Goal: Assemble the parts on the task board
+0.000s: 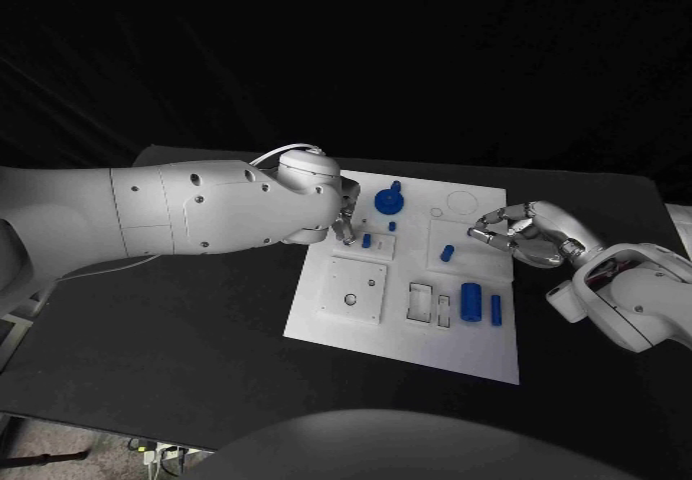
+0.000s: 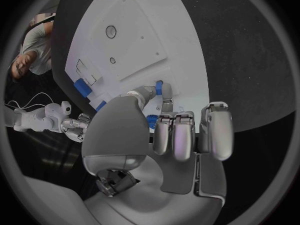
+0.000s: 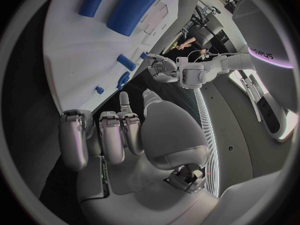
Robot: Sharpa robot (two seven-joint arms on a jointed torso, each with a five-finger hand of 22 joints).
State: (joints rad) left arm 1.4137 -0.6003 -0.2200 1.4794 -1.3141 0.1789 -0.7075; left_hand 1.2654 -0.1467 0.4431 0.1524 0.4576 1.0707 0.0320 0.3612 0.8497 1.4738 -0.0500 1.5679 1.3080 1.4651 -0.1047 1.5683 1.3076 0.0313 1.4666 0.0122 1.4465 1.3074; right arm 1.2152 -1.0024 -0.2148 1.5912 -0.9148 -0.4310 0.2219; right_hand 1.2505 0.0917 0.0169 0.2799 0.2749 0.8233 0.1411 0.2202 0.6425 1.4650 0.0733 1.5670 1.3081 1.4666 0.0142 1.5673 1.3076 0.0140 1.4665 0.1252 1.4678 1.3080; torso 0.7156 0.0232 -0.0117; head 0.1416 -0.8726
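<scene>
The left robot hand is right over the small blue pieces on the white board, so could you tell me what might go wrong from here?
1. The left robot hand hovers beside a small blue peg; a slight slip might knock it over.
2. Its arm hides part of the white board from the head view, so aiming there may be harder.
3. The right robot hand, fingers curled, sits near another blue piece and might nudge it.

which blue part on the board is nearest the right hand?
The tiny blue piece right at the right hand's fingertips. The round blue gear-like part and the small pegs sit by the left hand; the two long cylinders lie nearer the robot.
</scene>
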